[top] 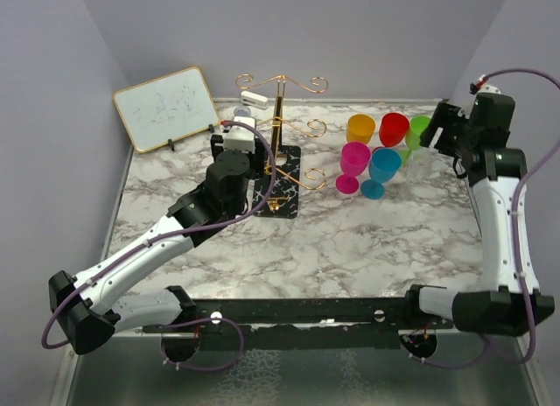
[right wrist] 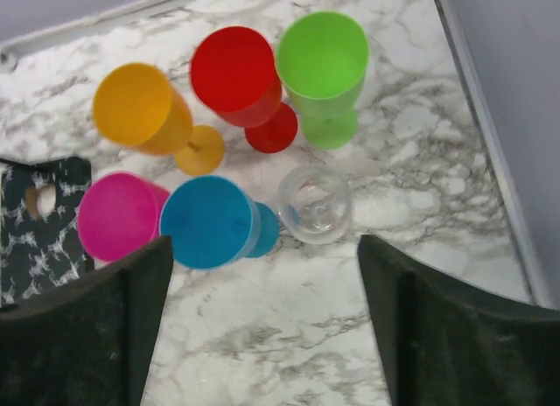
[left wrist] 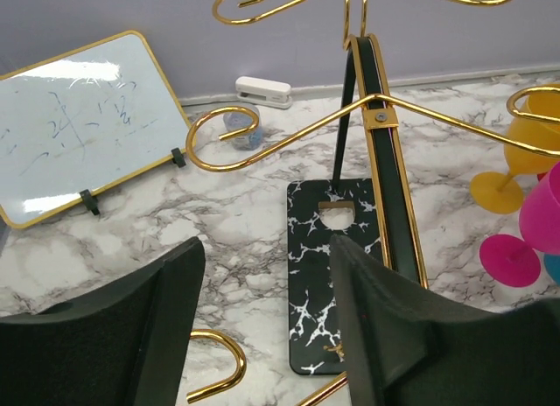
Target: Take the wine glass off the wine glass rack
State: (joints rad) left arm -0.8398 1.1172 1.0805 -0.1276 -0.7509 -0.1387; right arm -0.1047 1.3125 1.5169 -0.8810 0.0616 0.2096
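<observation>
On the marble tabletop [top: 350, 248], the wine glass rack [top: 280, 126] holds no glass, the left claw [left wrist: 262, 248] stands spread close beside it, apparently placed to steady it, and the right claw [right wrist: 264, 244] gapes wide above the clear wine glass [right wrist: 315, 205], upright among coloured glasses [right wrist: 206, 222].

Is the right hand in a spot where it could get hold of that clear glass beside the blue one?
No, it is still too high. The right hand hangs open above the clear glass, with nothing over it. The blue glass stands close beside it and might crowd one finger.
</observation>
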